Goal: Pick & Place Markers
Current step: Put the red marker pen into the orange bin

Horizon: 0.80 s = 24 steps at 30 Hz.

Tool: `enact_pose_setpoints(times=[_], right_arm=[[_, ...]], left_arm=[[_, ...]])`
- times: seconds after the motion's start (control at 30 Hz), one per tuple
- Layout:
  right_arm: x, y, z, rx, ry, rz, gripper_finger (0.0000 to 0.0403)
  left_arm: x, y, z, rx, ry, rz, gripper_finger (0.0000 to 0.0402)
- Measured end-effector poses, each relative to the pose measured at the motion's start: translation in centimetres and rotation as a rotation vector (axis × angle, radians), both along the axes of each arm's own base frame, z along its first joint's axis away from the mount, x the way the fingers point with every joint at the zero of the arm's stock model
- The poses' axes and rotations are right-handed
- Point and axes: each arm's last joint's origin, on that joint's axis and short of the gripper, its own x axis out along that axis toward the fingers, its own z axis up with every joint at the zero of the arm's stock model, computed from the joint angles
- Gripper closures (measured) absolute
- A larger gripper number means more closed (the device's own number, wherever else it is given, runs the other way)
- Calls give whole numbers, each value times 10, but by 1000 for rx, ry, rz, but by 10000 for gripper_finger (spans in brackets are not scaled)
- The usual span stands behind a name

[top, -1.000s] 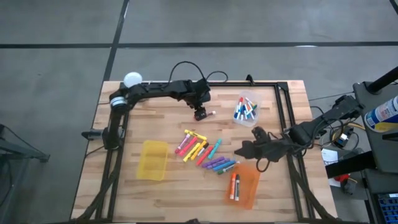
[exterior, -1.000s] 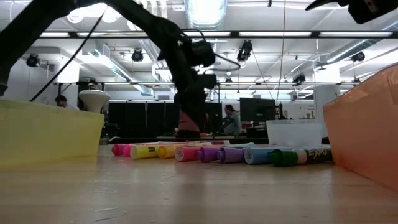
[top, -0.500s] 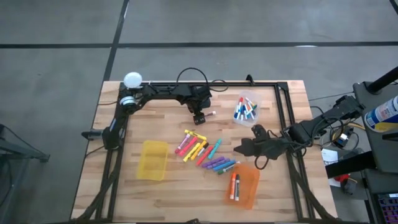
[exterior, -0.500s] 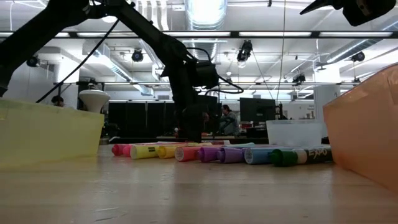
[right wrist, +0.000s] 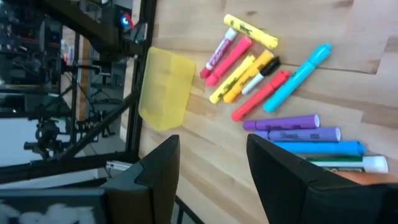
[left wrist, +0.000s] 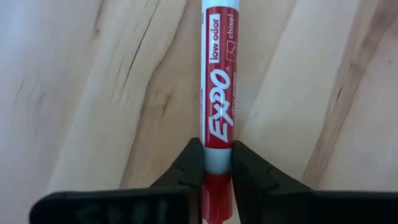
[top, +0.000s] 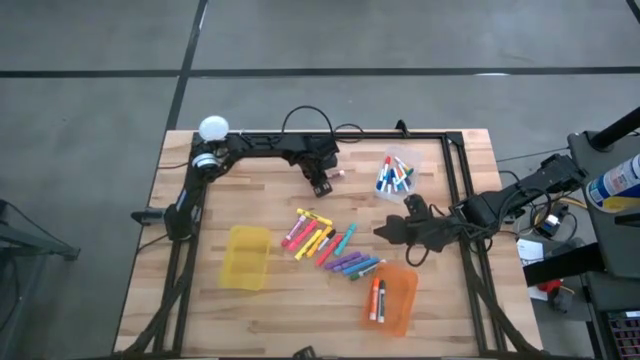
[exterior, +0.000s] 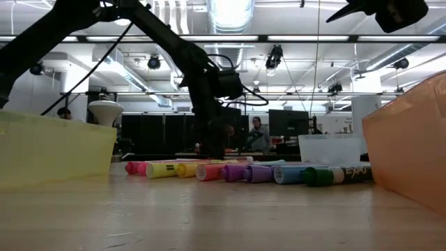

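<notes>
A red-and-white marker point(left wrist: 217, 93) lies on the wood toward the table's far side, also visible in the high view point(top: 337, 174). My left gripper point(top: 321, 183) stands over it, shut on it, and shows in the low view point(exterior: 209, 143) behind the other markers. Several loose markers point(top: 330, 245) lie in a row at the table's middle. My right gripper point(top: 385, 232) hangs open above the table right of them, its fingers point(right wrist: 161, 168) wide apart with nothing between. My left gripper pinches the red marker between its two fingers near one end, at the pale band point(left wrist: 216, 163) beside the red end piece. The fingers come from above, pointing steeply down, one on each long side. The marker lies flat on the table.
A clear bin point(top: 395, 175) with markers stands at the far right, an orange bin point(top: 390, 298) with markers near the front right, and a yellow bin point(top: 246, 257) at the front left. A dark frame point(top: 460, 200) runs along the table's edges.
My left gripper has come down onto the red marker and shut on it. The marker stays on the table.
</notes>
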Motion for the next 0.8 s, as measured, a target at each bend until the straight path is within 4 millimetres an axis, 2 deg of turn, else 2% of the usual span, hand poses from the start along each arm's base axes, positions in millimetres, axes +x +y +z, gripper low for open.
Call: enact_pose_setpoints(times=[0.17, 0.33, 0.53, 0.8], right_arm=[[1, -1, 1, -16, -6, -1, 223], [4, -1, 6, -86, -69, -16, 223], [7, -3, 12, -184, -134, -63, 223], [7, -10, 16, -236, -201, -264, 223]], left_arm=[[-8, 6, 9, -101, -25, 38, 357], [-15, 8, 37, -200, -133, 80, 357], [-24, 1, 89, -309, -337, 92, 357], [-45, -14, 162, -406, -591, 138, 357]])
